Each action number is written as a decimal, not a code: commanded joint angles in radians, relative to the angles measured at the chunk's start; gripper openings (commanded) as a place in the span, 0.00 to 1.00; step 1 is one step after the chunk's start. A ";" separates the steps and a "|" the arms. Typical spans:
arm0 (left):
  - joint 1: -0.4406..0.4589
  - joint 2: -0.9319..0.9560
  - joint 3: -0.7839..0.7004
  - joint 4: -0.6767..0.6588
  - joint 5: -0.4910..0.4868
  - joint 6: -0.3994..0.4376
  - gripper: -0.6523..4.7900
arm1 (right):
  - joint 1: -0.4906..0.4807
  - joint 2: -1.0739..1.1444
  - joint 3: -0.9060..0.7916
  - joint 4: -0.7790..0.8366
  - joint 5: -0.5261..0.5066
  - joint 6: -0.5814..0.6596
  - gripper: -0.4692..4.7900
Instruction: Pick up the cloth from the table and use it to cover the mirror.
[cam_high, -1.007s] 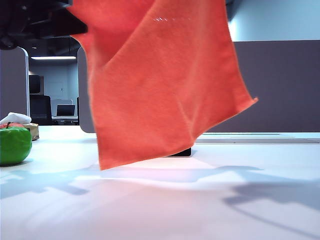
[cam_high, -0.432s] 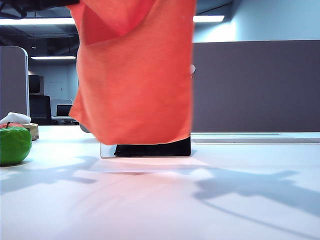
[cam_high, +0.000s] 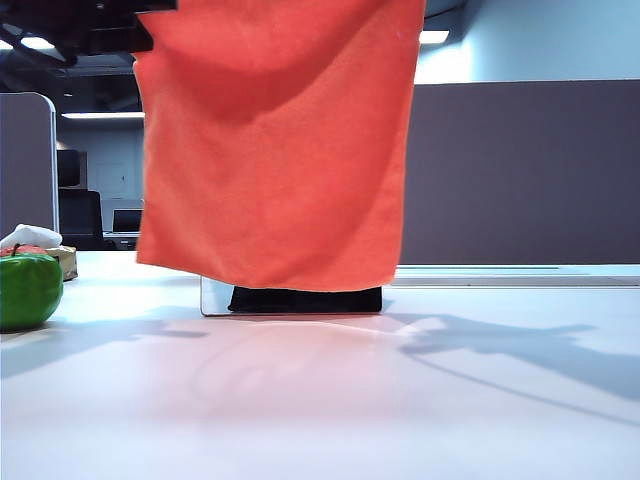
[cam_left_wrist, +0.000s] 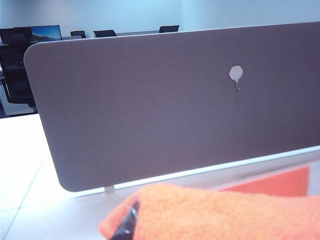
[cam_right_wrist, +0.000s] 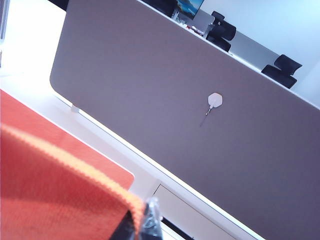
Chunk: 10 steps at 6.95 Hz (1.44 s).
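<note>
From the exterior view you see the cloth (cam_high: 275, 150) hanging over the mirror (cam_high: 215, 297), only its lower edge and dark base showing on the desk (cam_high: 330, 400). Your wrist views add the left fingers (cam_left_wrist: 127, 225) and right fingers (cam_right_wrist: 145, 220), each clamped on the cloth's top edge.

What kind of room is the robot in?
Probably an open-plan office: a grey-brown fabric desk partition, black office chairs, a computer monitor and a wide white desk.
</note>
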 joint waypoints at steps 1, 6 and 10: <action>0.003 0.140 0.101 0.013 0.003 0.001 0.11 | -0.068 0.092 0.003 0.180 -0.049 0.002 0.08; 0.037 0.194 0.129 0.015 -0.003 0.001 0.11 | -0.129 0.284 0.004 0.490 -0.085 -0.002 0.08; 0.037 0.265 0.204 0.014 0.000 -0.029 0.11 | -0.175 0.289 0.004 0.509 -0.099 -0.002 0.08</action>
